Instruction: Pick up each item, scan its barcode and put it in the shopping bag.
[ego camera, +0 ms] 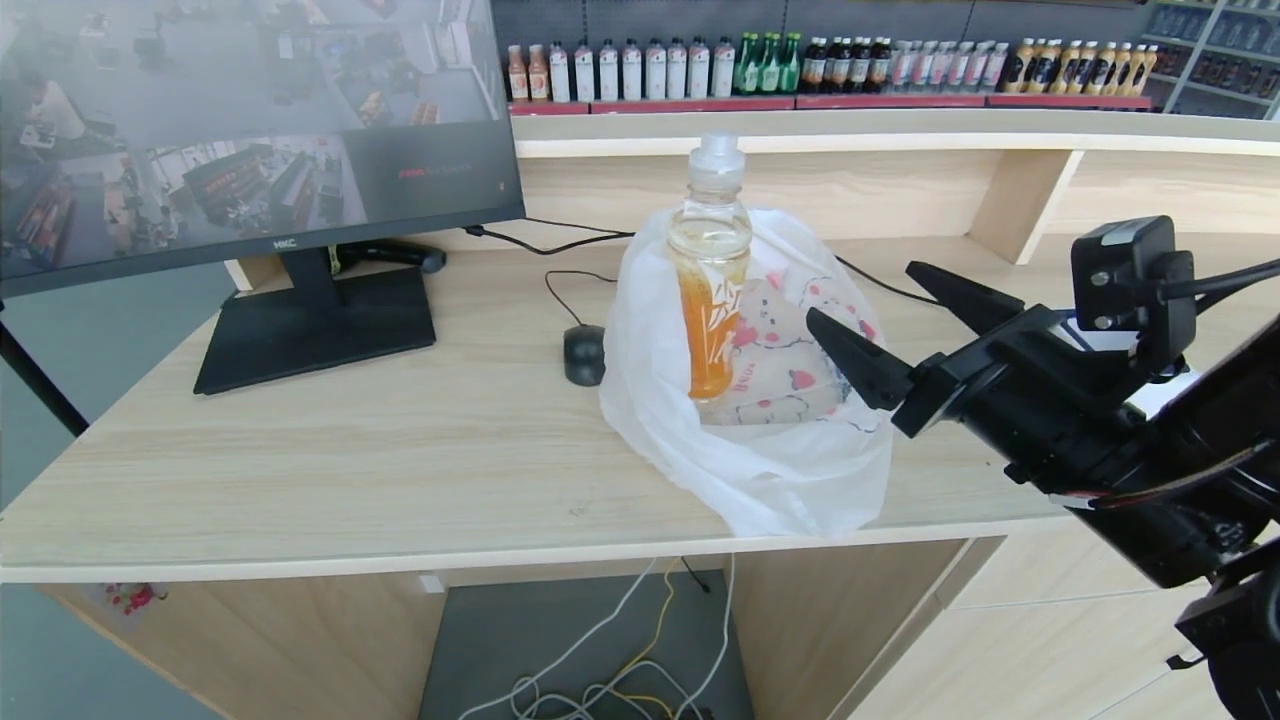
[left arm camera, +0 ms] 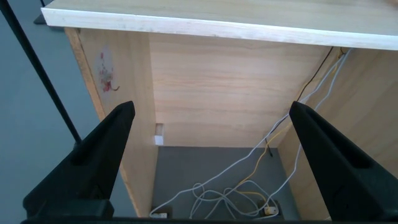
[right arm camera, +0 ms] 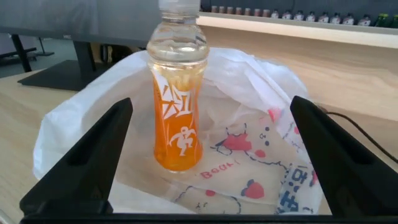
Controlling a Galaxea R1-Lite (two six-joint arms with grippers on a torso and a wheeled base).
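Observation:
A clear bottle of orange drink (ego camera: 710,270) (right arm camera: 179,93) stands upright inside the white shopping bag (ego camera: 745,455) (right arm camera: 68,124) on the wooden counter. A printed packet with red hearts (ego camera: 790,355) (right arm camera: 261,168) lies in the bag beside the bottle. My right gripper (ego camera: 885,315) (right arm camera: 211,130) hovers open just right of the bag, its fingers pointing at the bottle and holding nothing. My left gripper (left arm camera: 208,134) is open and empty in front of the counter's front edge, facing the space under the desk.
A monitor (ego camera: 250,130) on a black stand occupies the counter's left rear. A black mouse (ego camera: 584,354) lies just left of the bag. Cables (left arm camera: 230,186) trail under the desk. Shelves of bottles (ego camera: 830,65) line the back wall.

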